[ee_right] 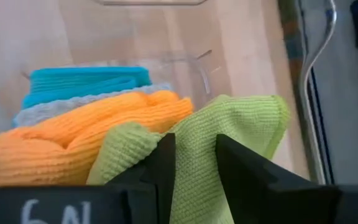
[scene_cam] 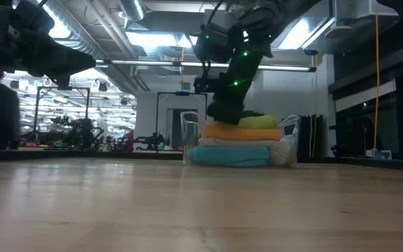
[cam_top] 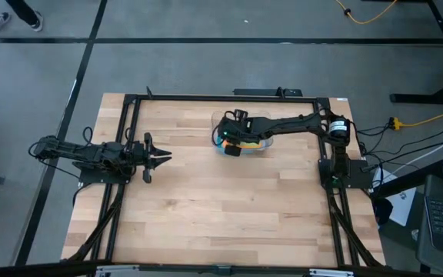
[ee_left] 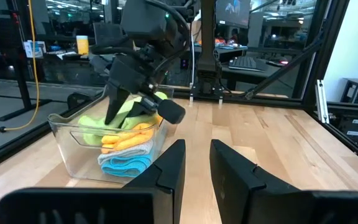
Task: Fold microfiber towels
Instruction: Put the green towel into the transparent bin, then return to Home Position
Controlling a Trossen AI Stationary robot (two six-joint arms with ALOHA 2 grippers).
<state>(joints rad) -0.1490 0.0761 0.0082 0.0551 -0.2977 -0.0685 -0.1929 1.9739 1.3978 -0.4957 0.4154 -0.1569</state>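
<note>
A clear bin (ee_left: pixel 73 155) at the table's far middle holds a stack of microfiber towels. Teal blue (scene_cam: pixel 233 156) is lowest, then pale grey-blue (scene_cam: pixel 236 143) and orange (scene_cam: pixel 247 133), with a rumpled lime green one (ee_right: pixel 241 124) on top. My right gripper (ee_right: pixel 194 146) slants down into the bin, open. Its two fingers stand on either side of a ridge of the lime towel. My left gripper (cam_top: pixel 160 158) waits level at the table's left side, open by a narrow gap, with nothing between its fingers (ee_left: pixel 166 168). My right gripper comes at the lime green towel's top ridge (ee_right: pixel 194 180) from above, slanting down from the table's right. Green cloth shows in the gap between its fingers. I cannot tell whether the fingers touch the cloth.
Bare wooden tabletop (cam_top: pixel 229 208) spreads in front of the bin and between the two arms. A black frame rail (cam_top: pixel 221 98) runs along the far edge. The right arm's base (cam_top: pixel 343 171) stands at the right.
</note>
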